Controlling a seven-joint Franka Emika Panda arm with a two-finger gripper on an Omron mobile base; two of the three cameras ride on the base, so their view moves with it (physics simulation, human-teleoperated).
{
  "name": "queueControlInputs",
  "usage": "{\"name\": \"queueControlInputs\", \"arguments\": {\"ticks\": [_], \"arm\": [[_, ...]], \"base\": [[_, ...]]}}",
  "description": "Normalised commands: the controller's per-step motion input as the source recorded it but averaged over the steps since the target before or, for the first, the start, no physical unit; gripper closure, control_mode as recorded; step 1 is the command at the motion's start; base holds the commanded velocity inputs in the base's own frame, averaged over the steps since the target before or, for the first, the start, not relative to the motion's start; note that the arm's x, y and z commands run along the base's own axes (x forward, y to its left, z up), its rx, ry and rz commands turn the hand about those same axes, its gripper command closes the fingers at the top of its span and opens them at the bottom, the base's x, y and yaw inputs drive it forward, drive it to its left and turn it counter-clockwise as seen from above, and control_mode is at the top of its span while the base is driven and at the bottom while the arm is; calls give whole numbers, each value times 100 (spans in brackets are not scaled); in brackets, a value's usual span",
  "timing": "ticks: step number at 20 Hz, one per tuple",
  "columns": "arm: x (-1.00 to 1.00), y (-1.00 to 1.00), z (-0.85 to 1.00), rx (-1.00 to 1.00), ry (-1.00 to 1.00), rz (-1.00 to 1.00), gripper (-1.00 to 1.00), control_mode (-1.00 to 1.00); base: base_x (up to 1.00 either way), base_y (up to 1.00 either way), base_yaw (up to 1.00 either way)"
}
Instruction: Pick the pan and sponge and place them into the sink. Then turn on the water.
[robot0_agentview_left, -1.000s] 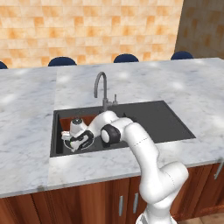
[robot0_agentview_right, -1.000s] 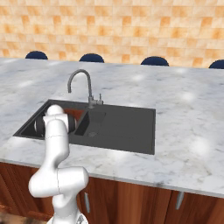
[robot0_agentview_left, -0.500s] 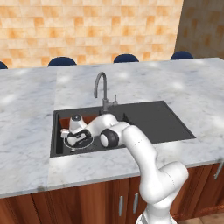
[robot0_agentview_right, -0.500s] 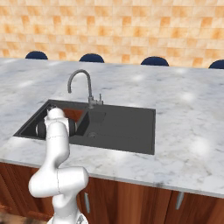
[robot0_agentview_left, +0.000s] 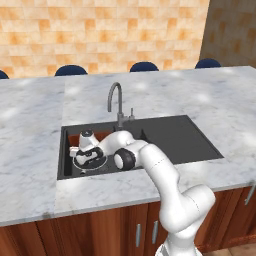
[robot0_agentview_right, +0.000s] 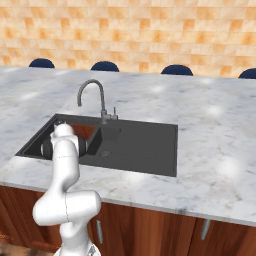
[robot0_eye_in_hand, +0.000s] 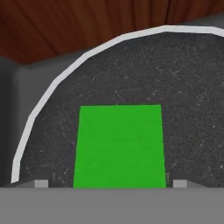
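Note:
My gripper (robot0_eye_in_hand: 110, 183) is down inside the larger left basin of the dark sink (robot0_agentview_left: 170, 135). It stands open, and the fingertips (robot0_eye_in_hand: 41, 183) sit a little wider than the green sponge (robot0_eye_in_hand: 119, 146). The sponge lies flat on the dark inside of the pan (robot0_eye_in_hand: 131, 70), whose silvery rim curves around it. Seen from the left base, the hand and gripper (robot0_agentview_left: 86, 159) hang over the pan (robot0_agentview_left: 100, 163) in the basin. From the right base, my arm (robot0_agentview_right: 62, 145) hides the basin of the sink (robot0_agentview_right: 140, 145).
The grey gooseneck faucet (robot0_agentview_left: 116, 100) rises just behind the sink, with its small lever (robot0_agentview_left: 132, 113) to the right; the faucet (robot0_agentview_right: 92, 95) also stands behind my arm. Marble counter (robot0_agentview_left: 30, 130) surrounds the sink. The basin wall (robot0_eye_in_hand: 17, 87) is close on the hand's left.
The open jaws have come down around the sponge, which rests in the pan. The arm has barely moved.

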Motion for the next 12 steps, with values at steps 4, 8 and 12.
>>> {"name": "queueControlInputs", "arguments": {"ticks": [4,8,12], "arm": [[-14,5,9,0,-10,-2,-100,-100],[-16,3,24,0,-17,-2,-100,-100],[-27,0,29,2,-16,-2,-100,-100]], "base": [[0,0,0],[0,0,0],[0,0,0]]}}
